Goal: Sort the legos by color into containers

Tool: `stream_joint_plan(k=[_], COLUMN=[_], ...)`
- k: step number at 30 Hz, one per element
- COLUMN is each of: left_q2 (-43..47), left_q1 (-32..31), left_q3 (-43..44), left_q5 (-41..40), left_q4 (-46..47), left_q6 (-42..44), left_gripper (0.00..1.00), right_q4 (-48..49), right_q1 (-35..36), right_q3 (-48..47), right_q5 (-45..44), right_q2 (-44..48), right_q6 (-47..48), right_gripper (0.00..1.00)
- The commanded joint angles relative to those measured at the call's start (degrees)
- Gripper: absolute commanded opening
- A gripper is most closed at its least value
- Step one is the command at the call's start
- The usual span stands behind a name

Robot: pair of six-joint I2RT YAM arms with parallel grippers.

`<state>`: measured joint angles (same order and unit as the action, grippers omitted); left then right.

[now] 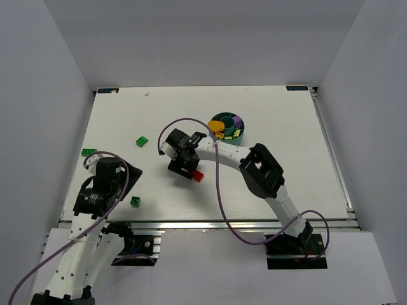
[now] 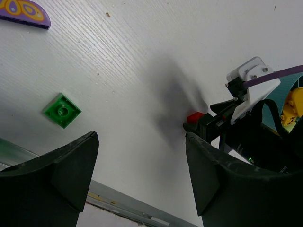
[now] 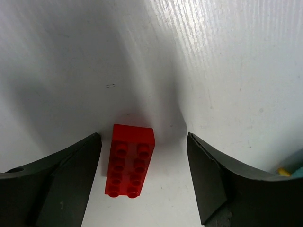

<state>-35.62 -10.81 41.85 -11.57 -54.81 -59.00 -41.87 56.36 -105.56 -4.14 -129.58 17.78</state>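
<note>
A red 2x4 lego (image 3: pixel 129 160) lies flat on the white table between the open fingers of my right gripper (image 3: pixel 144 177), nearer the left finger and touching neither. In the top view this brick (image 1: pixel 198 175) sits at the right gripper's (image 1: pixel 189 170) tip, left of and nearer than the teal dish (image 1: pixel 236 136), which holds yellow, purple and lime pieces. Green legos lie at the mid left (image 1: pixel 141 141), the far left (image 1: pixel 88 152) and the near left (image 1: pixel 136 201). My left gripper (image 2: pixel 142 175) is open and empty above the table; it also shows in the top view (image 1: pixel 130 173).
The left wrist view shows a green lego (image 2: pixel 62 110), a purple curved piece with yellow markings (image 2: pixel 23 10), the red brick (image 2: pixel 194 117) and the right arm's wrist (image 2: pixel 251 94). The table's metal front rail (image 1: pixel 210 223) runs along the near edge.
</note>
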Motion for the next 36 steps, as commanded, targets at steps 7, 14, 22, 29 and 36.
stream_joint_plan(k=[7,14,22,29,36], left_q2=[1.78,1.95,-1.29,-5.78,-9.47], left_q1=[0.26,0.35,0.35,0.35,0.35], left_q3=[0.17,-1.24,-2.21,-2.47,-2.47], left_q5=[-0.91,-0.38,0.85,1.9,2.96], left_q4=[-1.18,0.75,5.76,10.94,13.93], left_q6=[-0.41,-0.85,0.38,1.78,2.4], left_gripper=[0.84,0.83,0.83,0.83,0.83], right_q4=[-1.55,-3.13,6.85,33.57,54.52], right_q1=[-0.11,-0.89,-9.67,-23.82,-29.11], right_q3=[1.41,-0.96,-6.59,5.34,17.31], right_q5=[-2.37,6.94,23.28,24.89,12.86], right_q2=[0.2,3.63,15.04,25.5,29.92], right_q6=[-0.21,2.08,2.44,-14.24,-26.21], right_gripper=[0.63,0.01,0.0,0.0,0.0])
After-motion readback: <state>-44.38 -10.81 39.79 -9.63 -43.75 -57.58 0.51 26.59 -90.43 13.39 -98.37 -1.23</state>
